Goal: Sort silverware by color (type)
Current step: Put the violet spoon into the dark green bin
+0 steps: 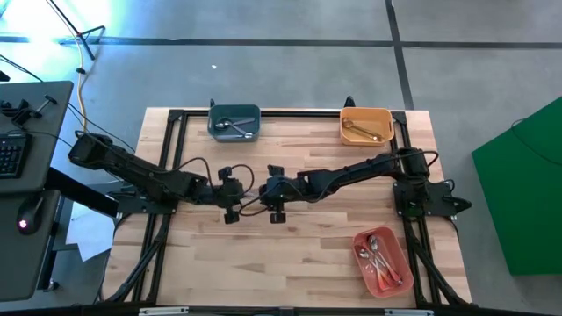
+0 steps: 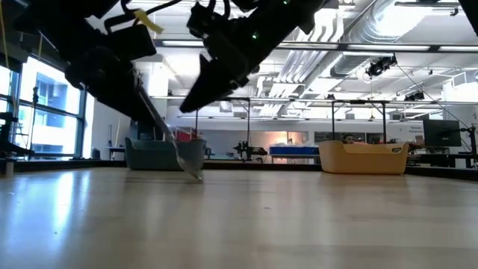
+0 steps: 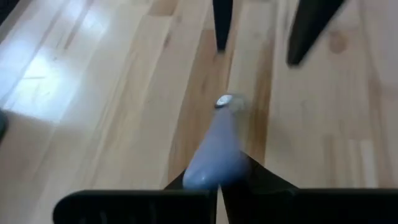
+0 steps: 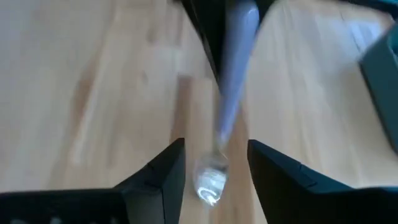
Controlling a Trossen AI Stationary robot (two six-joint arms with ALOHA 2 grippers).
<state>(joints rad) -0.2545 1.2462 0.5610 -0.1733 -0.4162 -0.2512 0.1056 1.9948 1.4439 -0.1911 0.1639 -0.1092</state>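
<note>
The wooden table [image 1: 290, 263] carries three bins: the red-pink bin [image 1: 383, 262] at its near right corner, the teal bin [image 1: 234, 122] and orange bin [image 1: 366, 125] along its far edge. Over the table's middle, the left gripper [image 3: 219, 180] pinches the lavender-handled spoon [image 3: 217, 149], bowl down. The right gripper [image 4: 214, 163] stands parted near the spoon, not gripping.

Robotics lab in an open industrial hall: wood desk [image 1: 290, 254] on a black frame, exposed ceiling ducts [image 2: 373, 30], strip lights, more rigs behind, concrete floor [image 1: 263, 70], keyboard [image 1: 10, 154] on a side bench.
</note>
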